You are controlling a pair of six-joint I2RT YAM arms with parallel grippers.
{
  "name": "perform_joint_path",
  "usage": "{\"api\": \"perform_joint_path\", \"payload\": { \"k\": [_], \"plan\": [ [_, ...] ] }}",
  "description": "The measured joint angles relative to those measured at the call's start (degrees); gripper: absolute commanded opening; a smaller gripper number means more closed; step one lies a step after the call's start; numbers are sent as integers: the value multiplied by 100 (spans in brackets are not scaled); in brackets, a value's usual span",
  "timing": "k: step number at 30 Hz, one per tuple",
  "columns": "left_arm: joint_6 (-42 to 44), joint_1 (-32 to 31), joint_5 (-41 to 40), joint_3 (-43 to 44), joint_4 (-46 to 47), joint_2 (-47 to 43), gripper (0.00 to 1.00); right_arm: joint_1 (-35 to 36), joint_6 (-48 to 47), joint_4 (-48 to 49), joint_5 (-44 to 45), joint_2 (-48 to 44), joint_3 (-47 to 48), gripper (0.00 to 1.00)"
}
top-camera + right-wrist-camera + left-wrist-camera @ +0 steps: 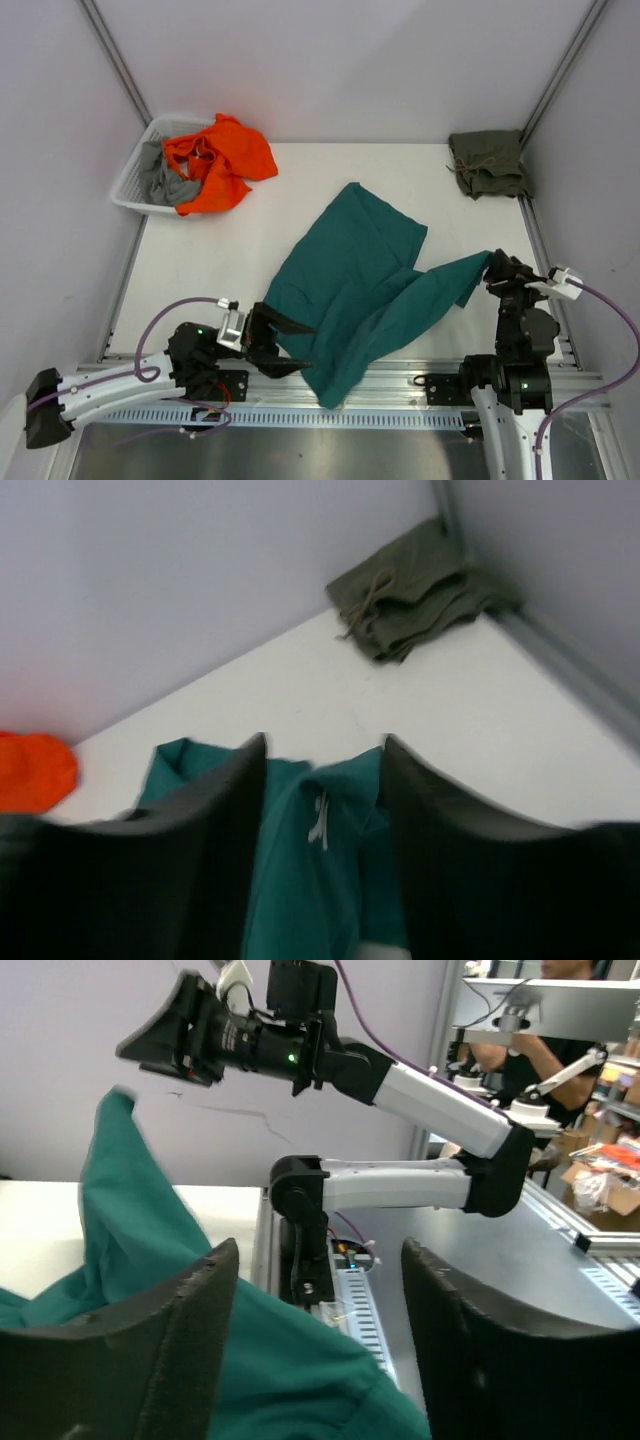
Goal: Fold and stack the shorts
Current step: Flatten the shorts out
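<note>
The teal-green shorts (355, 290) lie rumpled across the middle of the table, with one corner pulled up towards the right. My right gripper (495, 266) is partly open around that raised corner. In the right wrist view the teal cloth (320, 860) and a bit of off-white cord (319, 820) fill the gap between the fingers. My left gripper (288, 345) is open at the shorts' near left edge, its fingers (150, 1360) wide apart over teal cloth (300, 1370). The olive-green shorts (487, 163) lie folded in the far right corner, also seen in the right wrist view (415, 600).
A white basket (135, 180) at the far left holds an orange cloth (220, 160) and a grey cloth (165, 180). Walls close in the table at the back and sides. A metal rail (400, 380) runs along the near edge.
</note>
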Motion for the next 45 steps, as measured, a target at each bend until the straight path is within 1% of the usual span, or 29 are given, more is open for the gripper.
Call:
{"api": "perform_joint_path", "payload": {
  "k": [1, 3, 6, 9, 11, 12, 14, 17, 20, 22, 24, 26, 27, 29, 30, 32, 36, 38, 43, 45],
  "plan": [
    [85, -103, -31, 0, 131, 149, 77, 0, -63, 20, 44, -2, 76, 63],
    [199, -201, -59, 0, 365, 299, 83, 0, -236, 37, 208, -13, 315, 65],
    [275, -216, -162, 0, 577, 186, 85, -2, -444, 136, 439, -39, 695, 65],
    [348, -219, -435, 0, 433, -376, 88, -13, -643, 251, 656, -70, 1043, 66],
    [356, -227, -872, 0, 87, -970, 89, -17, -748, 352, 651, -70, 1255, 65],
    [348, -227, -1187, 2, -111, -1259, 91, -22, -789, 433, 546, -66, 1353, 65],
    [293, -229, -1947, 11, -717, -1764, 93, -28, -789, 501, 345, -9, 1497, 66],
    [120, -229, -2964, 24, -1727, -1974, 93, -39, -686, 514, -52, 501, 1788, 68],
    [-203, -227, -3923, 15, -2979, -1886, 95, -42, -522, 481, -562, 1414, 1993, 68],
    [-518, -229, -4439, 68, -3563, -1499, 99, 0, -391, 476, -1003, 2293, 2046, 67],
    [-868, -227, -4876, 188, -4011, -866, 99, 160, -337, 483, -1296, 3021, 2024, 69],
    [-1169, -219, -5265, 345, -4376, -133, 99, 590, -354, 461, -1412, 3740, 1989, 70],
    [-1287, -184, -5392, 402, -4527, 144, 99, 870, -420, 450, -1373, 4050, 1987, 73],
    [-1467, -50, -5490, 463, -4776, 437, 99, 1504, -599, 455, -1226, 4605, 2048, 73],
    [-1532, 74, -5488, 463, -4898, 446, 99, 1781, -706, 426, -1176, 4970, 2199, 73],
    [-1685, 426, -5421, 466, -5163, 258, 99, 2170, -890, 380, -1250, 5971, 2785, 72],
    [-1998, 1213, -5130, 529, -5591, -254, 99, 2415, -1217, 249, -1325, 8317, 4760, 72],
    [-2159, 1486, -4942, 551, -5648, -306, 99, 2463, -1331, 236, -1340, 9204, 5515, 72],
    [-2465, 1591, -4719, 636, -5930, -72, 99, 2505, -1545, -243, -1451, 11012, 7195, 70],
    [-2535, 1600, -4688, 688, -5930, 140, 99, 2481, -1604, -461, -1526, 11777, 8037, 69]
  ]
}}
